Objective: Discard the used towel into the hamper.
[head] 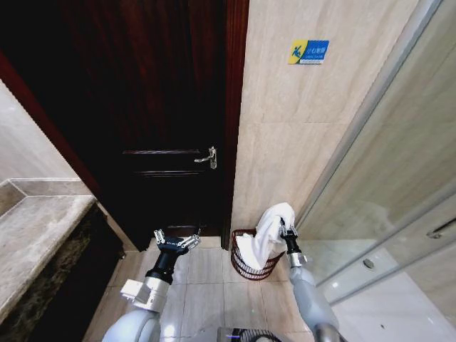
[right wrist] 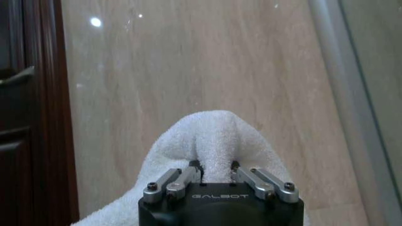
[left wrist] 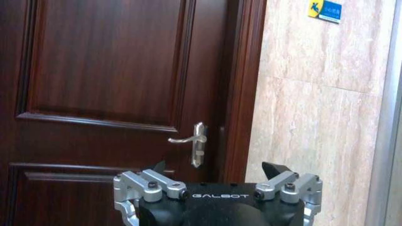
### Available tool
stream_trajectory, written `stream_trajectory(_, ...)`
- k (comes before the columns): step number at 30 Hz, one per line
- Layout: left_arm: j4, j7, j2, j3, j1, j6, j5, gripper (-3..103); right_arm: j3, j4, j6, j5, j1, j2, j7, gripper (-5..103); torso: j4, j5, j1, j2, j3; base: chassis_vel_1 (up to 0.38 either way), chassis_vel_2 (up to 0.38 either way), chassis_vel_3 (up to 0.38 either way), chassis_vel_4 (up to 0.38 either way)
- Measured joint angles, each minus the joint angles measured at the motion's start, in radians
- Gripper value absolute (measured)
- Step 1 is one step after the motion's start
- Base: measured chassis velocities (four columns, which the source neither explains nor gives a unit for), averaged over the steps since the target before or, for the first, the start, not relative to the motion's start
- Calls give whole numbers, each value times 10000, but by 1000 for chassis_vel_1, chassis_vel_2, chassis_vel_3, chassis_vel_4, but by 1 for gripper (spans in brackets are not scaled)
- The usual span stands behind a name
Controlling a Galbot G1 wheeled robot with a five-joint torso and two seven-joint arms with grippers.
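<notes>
Risk of towel (head: pixel 265 235) snagging on hamper (head: pixel 246 267) rim at lower centre, draped half outside, with right gripper (head: pixel 286 229) jaws clenched on it, left gripper (head: pixel 175 242) jaws released.

White towel (right wrist: pixel 213 141) fluffy terry cloth; hamper (head: pixel 251 268) thin wire; door (left wrist: pixel 107 84) glossy dark wood (metal handle (left wrist: pixel 191 141)).

The white towel (head: pixel 267 231) hung pinched in my right jaws, draping down into the hamper (head: pixel 251 265), a dark reddish wire basket upright on the floor by the wall.
</notes>
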Motion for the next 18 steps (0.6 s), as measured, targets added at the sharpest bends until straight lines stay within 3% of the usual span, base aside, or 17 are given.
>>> stream_trajectory(18,0,0,0,0,0,0,0,100,199,-1337,-8,-1736,319,96,719,20,-1,1,0,0,0,0,0,0,0)
